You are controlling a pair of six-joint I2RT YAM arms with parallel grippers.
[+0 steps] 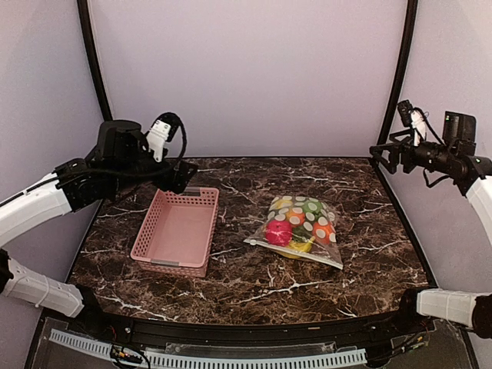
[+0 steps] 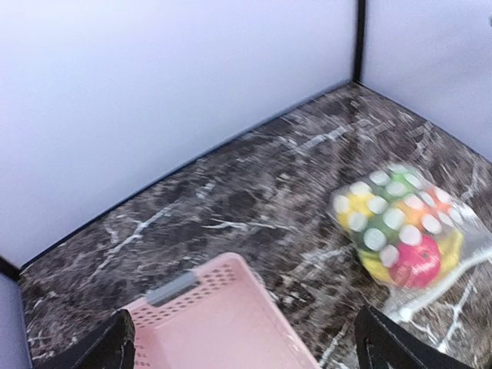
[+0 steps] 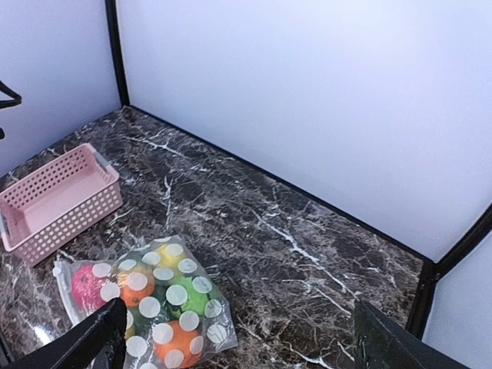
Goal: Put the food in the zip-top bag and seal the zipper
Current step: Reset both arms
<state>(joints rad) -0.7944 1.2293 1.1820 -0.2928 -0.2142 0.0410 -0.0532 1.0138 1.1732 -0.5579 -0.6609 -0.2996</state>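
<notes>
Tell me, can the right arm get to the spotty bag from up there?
Probably yes. The right pincer hangs open, high over the right edge of the table, and nothing stands between it and the zip-top bag, which lies in the open, apart from the pink basket.

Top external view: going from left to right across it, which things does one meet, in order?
Pink slotted plastic basket → clear polka-dot zip-top bag filled with glossy toy food → black right gripper, open.
</notes>
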